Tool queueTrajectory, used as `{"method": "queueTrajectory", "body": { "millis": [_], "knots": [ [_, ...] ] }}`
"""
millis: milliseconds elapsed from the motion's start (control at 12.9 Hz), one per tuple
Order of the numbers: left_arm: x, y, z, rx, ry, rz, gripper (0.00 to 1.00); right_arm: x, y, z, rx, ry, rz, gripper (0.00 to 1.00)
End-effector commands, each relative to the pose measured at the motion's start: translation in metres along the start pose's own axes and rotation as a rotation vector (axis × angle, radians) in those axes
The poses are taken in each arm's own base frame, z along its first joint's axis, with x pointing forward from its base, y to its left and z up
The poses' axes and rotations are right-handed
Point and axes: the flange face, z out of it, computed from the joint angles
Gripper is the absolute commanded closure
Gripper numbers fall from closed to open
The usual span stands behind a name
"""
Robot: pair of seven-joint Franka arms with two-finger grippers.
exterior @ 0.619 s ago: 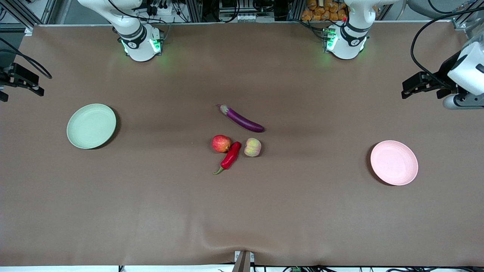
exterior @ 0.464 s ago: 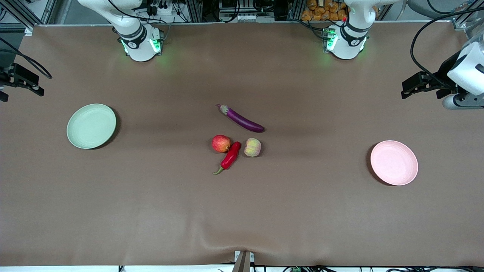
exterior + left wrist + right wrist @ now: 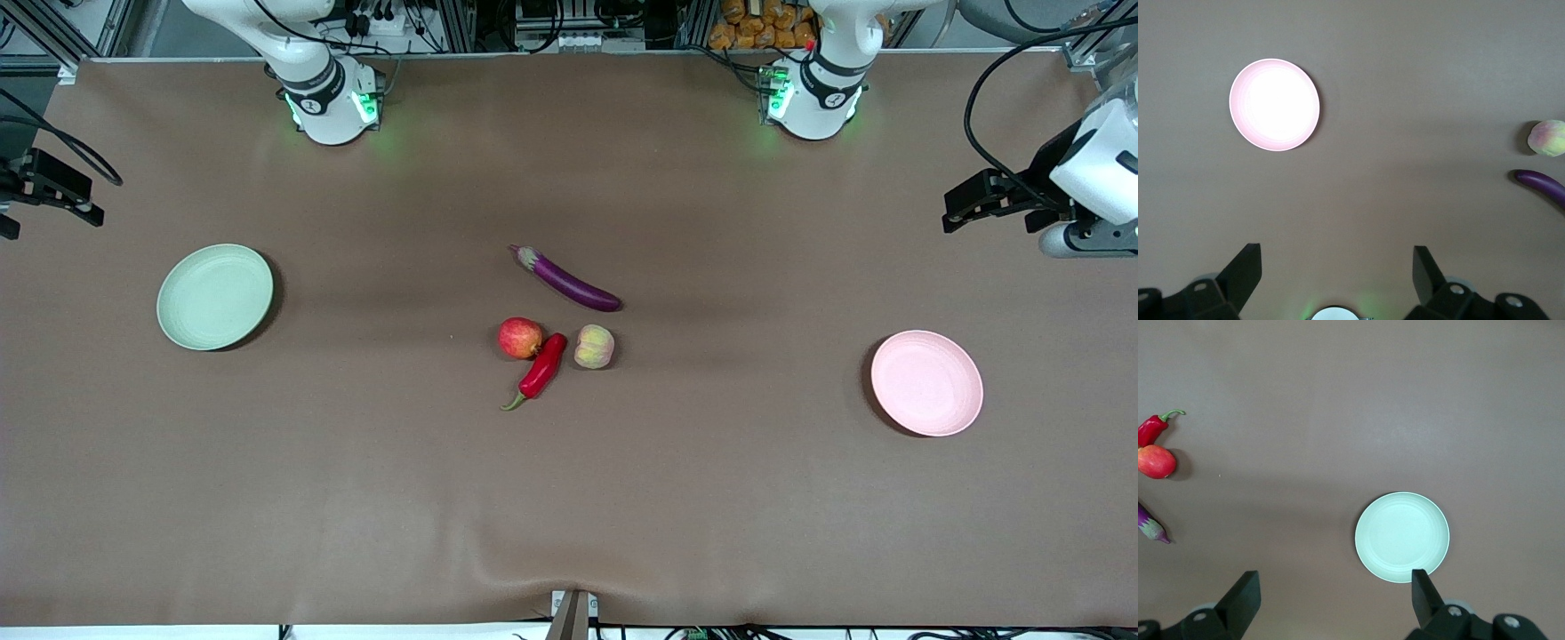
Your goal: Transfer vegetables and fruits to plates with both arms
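Nominally nothing has been lifted yet; all four items lie on the brown table cover (image 3: 569, 498).

Right arm's end: right gripper (image 3: 1331, 600) up high over the table near the green plate (image 3: 215, 296), fingers (image 3: 1245, 595) spread wide, nothing between them. Plate empty. The wrist view looks straight down on it, which suggests a waiting pose that keeps the plate and the produce in sight.

Middle of table: eggplant (image 3: 567, 278) lies slantwise, farthest of the four from the front camera. Nearer the camera sit the apple (image 3: 520, 338), chili pepper (image 3: 540, 368) and peach (image 3: 594, 346) in a tight cluster; the chili's body is touching or just beside the apple, the peach just beside the chili, apart from the eggplant. Clustered centrally, so either arm can likely reach them.

Left arm's end: pink plate (image 3: 926, 383) empty, nearer the front camera than the green one. Left gripper (image 3: 1338, 277) high over the table close by it, fingers (image 3: 1426, 270) likewise wide apart and empty.

Judgement: one plate per arm, one presumably for vegetables, the other for fruits; which is which cannot be told. The tight cluster may make a clean grasp on the chili awkward.
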Motion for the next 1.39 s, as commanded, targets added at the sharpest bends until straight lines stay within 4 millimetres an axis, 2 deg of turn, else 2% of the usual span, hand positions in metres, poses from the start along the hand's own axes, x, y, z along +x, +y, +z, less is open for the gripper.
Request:
{"method": "queueTrajectory", "body": {
  "millis": [0,77,155,232,387,464,541,851,928,1083,1238,1315],
  "knots": [
    [-0.010,0.031,-0.006,0.023,-0.012,0.045,0.00,0.002,0.000,-0.003,0.011,0.000,0.011,0.00],
    [-0.009,0.043,0.001,0.022,-0.024,0.070,0.00,0.002,0.000,-0.003,0.012,0.000,0.010,0.00],
    [0.002,0.061,0.023,0.027,-0.068,0.107,0.00,0.003,-0.002,-0.003,0.011,0.001,0.008,0.00],
    [0.000,0.067,0.024,0.044,-0.068,0.118,0.00,0.003,-0.001,-0.004,0.010,0.004,0.008,0.00],
    [-0.003,0.093,0.031,0.105,-0.072,0.168,0.00,0.003,-0.003,-0.003,0.011,0.000,0.004,0.00],
    [0.002,0.101,0.047,0.132,-0.095,0.186,0.00,0.003,-0.001,-0.003,0.010,0.003,0.008,0.00],
    [0.011,0.102,0.065,0.130,-0.131,0.190,0.00,0.003,-0.001,-0.003,0.010,0.003,0.008,0.00],
    [0.016,0.106,0.079,0.121,-0.171,0.219,0.00,0.001,0.002,-0.003,0.009,0.000,0.008,0.00],
    [0.012,0.120,0.078,0.116,-0.168,0.233,0.00,0.001,0.003,-0.004,0.009,0.001,0.009,0.00],
    [-0.001,0.181,0.094,0.111,-0.181,0.256,0.00,0.002,0.000,-0.003,0.010,-0.002,0.011,0.00],
    [-0.008,0.234,0.111,0.092,-0.149,0.135,0.00,0.001,0.002,-0.003,0.010,-0.003,0.012,0.00],
    [-0.010,0.259,0.128,0.082,-0.154,0.068,0.00,0.000,0.002,-0.003,0.011,-0.006,0.009,0.00]
  ]
}}
